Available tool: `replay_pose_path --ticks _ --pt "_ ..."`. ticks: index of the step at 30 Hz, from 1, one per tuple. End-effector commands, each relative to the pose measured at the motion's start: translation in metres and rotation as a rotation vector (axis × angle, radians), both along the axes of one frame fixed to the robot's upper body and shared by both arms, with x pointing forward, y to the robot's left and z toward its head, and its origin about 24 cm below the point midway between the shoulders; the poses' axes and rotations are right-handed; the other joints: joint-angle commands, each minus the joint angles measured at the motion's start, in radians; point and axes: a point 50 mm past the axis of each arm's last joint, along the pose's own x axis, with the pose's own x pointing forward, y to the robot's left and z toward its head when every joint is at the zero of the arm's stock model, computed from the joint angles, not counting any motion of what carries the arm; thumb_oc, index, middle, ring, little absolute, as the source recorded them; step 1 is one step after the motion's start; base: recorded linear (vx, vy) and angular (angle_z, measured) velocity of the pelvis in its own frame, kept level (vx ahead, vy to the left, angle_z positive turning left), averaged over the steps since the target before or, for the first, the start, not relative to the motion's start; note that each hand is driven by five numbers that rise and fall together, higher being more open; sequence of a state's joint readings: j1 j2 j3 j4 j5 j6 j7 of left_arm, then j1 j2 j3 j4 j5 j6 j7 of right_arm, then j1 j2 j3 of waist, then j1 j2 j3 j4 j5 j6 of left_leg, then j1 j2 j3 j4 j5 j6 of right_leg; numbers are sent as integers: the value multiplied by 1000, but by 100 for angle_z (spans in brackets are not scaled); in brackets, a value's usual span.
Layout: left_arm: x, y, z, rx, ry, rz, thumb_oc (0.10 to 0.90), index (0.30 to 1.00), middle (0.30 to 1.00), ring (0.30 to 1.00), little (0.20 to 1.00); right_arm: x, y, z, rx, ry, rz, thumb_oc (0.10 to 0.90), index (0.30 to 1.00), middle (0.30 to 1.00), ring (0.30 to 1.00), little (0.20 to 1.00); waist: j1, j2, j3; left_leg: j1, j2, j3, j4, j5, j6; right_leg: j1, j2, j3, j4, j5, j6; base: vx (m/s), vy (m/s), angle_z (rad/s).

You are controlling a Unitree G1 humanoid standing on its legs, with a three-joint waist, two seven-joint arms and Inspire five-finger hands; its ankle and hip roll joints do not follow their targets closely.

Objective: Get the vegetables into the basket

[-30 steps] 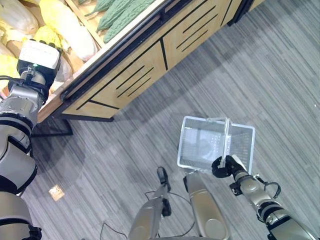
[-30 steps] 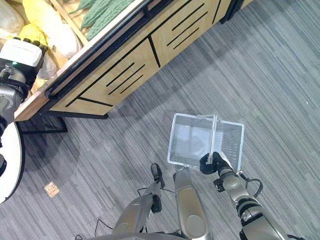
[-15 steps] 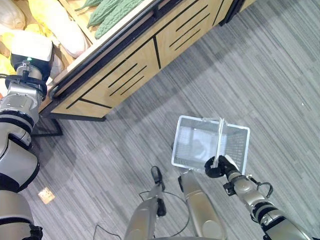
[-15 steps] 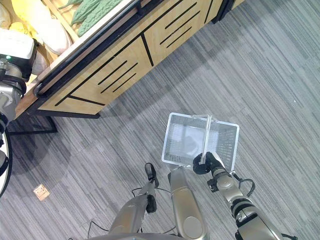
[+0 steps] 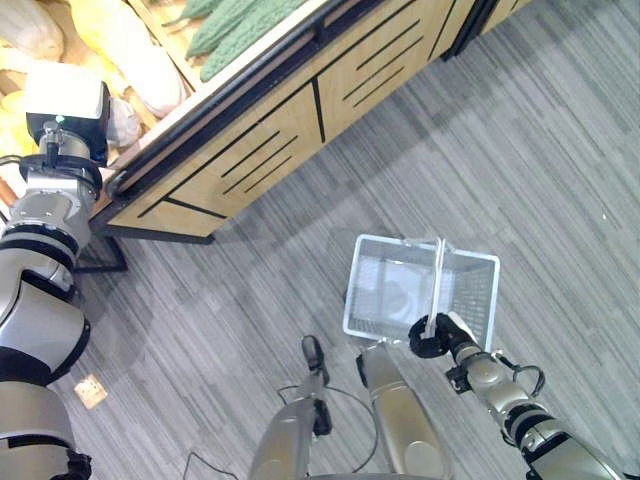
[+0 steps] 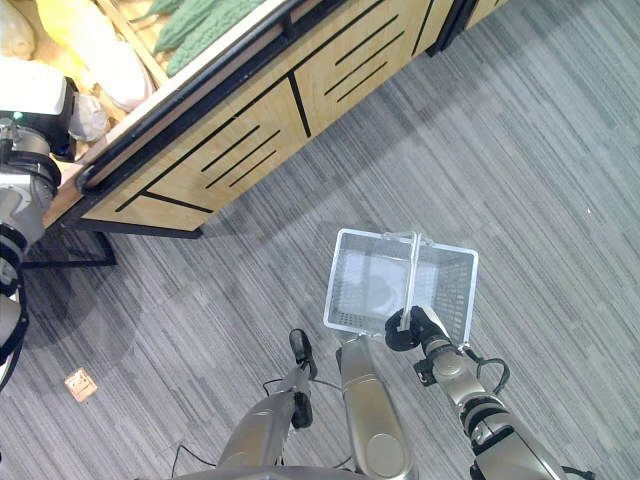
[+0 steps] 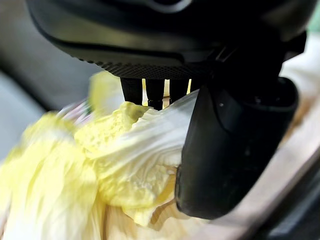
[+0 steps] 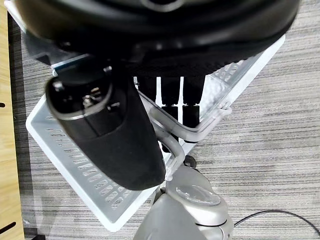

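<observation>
Farther from the camera, the right hand [image 5: 432, 336] was curled round the handle [image 5: 437, 280] of a white plastic basket [image 5: 377, 291], which hung above grey carpet [image 5: 560, 170] and looked empty. Nearer, at the upper left, the left hand [image 7: 235, 145] reached onto a wooden produce stand [image 5: 270, 140] — its fingers and thumb were closing on a pale yellow cabbage [image 7: 125, 150], apparently gripping it, though not yet lifted clear. Green gourds [image 5: 240, 20] lay beyond. Judging by this, nothing was in the basket yet — the first pick was only under way.
</observation>
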State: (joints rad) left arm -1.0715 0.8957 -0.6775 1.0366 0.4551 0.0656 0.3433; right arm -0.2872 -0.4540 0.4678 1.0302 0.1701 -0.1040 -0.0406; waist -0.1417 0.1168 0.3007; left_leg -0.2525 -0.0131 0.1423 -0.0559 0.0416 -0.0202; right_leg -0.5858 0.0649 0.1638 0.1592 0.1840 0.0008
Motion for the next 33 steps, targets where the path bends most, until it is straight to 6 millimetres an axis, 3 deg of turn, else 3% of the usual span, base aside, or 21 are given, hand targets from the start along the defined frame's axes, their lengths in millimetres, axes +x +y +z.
replay_pose_path --ticks 1,3,6,9,14,18,19,20,25,29,33 --pt "-11 10 1 -57 -85 -14 400 300 300 300 300 -70 -2 -39 6 207 -5 400 300 300 300 300 36 -44 -53 14 1 -38 -31 -22 -19 230 -58 5 -246 -41 94 -16 52 21" --pt "-13 1 4 -67 -114 -82 400 300 300 300 300 -86 -5 -47 43 258 -56 400 300 300 300 300 43 -51 -79 76 3 -41 -31 -35 -14 291 -58 0 -246 -59 93 -28 71 23" --pt "-13 -4 10 -56 -127 -113 400 300 300 300 300 -94 -4 -50 43 293 -40 400 300 300 300 300 45 -56 -105 120 4 -42 -31 -47 -9 334 -56 -1 -246 -74 92 -10 49 9" --pt "-14 -23 25 -56 -194 -222 400 300 300 300 300 -109 -3 -57 46 356 -35 400 300 300 300 300 50 -58 -160 189 1 -42 -31 -67 0 399 -55 1 -246 -93 98 -23 67 2" --pt "-25 -39 21 -140 -259 -338 400 300 300 300 300 -123 3 -64 13 442 25 400 300 300 300 300 64 -58 -216 250 -4 -40 -31 -85 11 456 -57 4 -246 -103 104 -41 54 -2" --pt "-43 -57 -2 -319 -302 -459 400 300 300 300 300 -126 4 -67 -8 472 23 400 300 300 300 300 84 -69 -251 297 -13 -53 -31 -95 21 505 -60 -1 -246 -112 105 -90 63 -2" --pt "-64 -66 -25 -469 -299 -521 400 300 300 300 300 -127 -1 -67 2 473 -36 400 300 300 300 300 93 -79 -274 327 -15 -61 -31 -106 31 542 -61 -13 -246 -116 103 -135 118 0" --pt "-74 -74 -33 -537 -290 -569 400 300 300 300 300 -130 -3 -68 3 482 -66 400 300 300 300 300 100 -86 -280 345 -16 -72 -31 -112 36 563 -64 -23 -246 -121 102 -108 113 13" --pt "-96 -81 -51 -672 -243 -623 400 300 300 300 300 -137 -9 -68 9 500 -125 400 300 300 300 300 112 -98 -291 375 -18 -85 -31 -121 44 600 -67 -39 -246 -132 98 -21 55 20" --pt "-125 -86 -83 -883 -151 -639 400 300 300 300 300 -140 -11 -69 45 491 -215 400 300 300 300 300 132 -117 -299 401 -19 -109 -31 -128 56 623 -68 -57 -220 -155 92 -21 54 12" --pt "-138 -92 -102 -1071 -121 -643 400 300 300 300 300 -141 -12 -69 43 490 -227 400 300 300 300 300 139 -126 -299 410 -22 -125 -31 -130 62 632 -70 -68 -210 -162 90 -17 35 13"
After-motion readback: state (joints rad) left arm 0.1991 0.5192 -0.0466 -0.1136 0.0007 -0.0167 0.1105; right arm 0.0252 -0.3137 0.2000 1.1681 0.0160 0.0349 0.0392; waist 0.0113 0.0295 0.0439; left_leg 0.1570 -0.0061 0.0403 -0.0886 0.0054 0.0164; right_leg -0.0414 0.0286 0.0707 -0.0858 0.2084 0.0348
